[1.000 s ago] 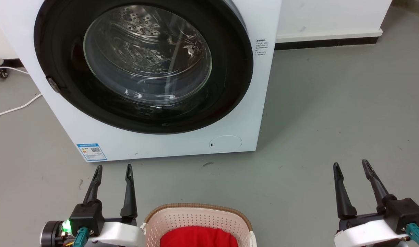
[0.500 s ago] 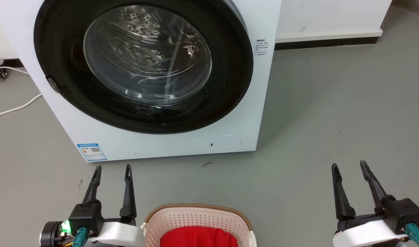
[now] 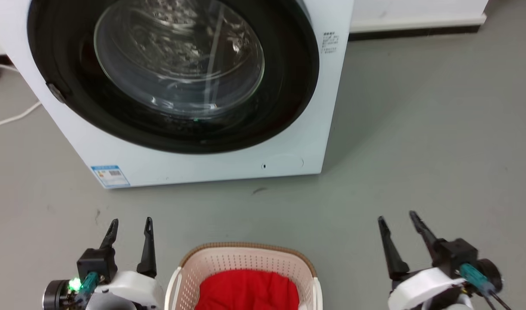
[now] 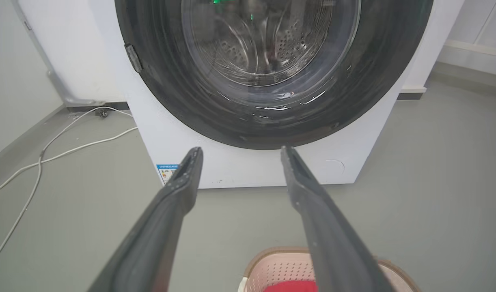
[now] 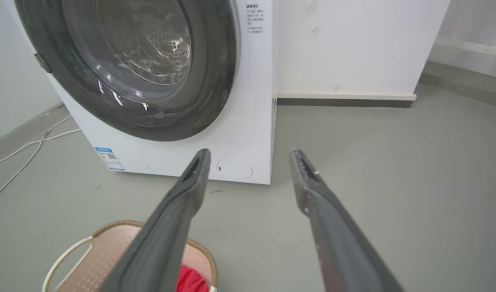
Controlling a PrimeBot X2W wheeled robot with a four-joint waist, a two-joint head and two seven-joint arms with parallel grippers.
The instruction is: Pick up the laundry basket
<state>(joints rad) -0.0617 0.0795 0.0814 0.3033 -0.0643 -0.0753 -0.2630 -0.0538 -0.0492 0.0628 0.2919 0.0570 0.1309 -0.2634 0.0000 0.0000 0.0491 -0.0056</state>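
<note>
The laundry basket [image 3: 228, 267] sits on the floor at the bottom middle of the head view, cream-pink and perforated with a brown rim, holding a red cloth [image 3: 245, 290]. It also shows low in the left wrist view as the laundry basket [image 4: 272, 267] and in the right wrist view as the laundry basket [image 5: 106, 251], with a white handle [image 5: 65, 255]. My left gripper [image 3: 130, 224] stands open just left of the basket. My right gripper [image 3: 397, 217] stands open well to its right. Both are empty, fingers pointing toward the washing machine.
A white washing machine [image 3: 202, 168] with a closed dark round glass door [image 3: 177, 64] stands right behind the basket. White cables [image 4: 49, 150] lie on the grey floor to its left. A white wall with dark skirting [image 3: 413, 32] runs behind on the right.
The head camera has tilted down, so the whole scene shifted up. My right gripper has moved left toward the basket and turned; the left gripper sits slightly lower and further left.
</note>
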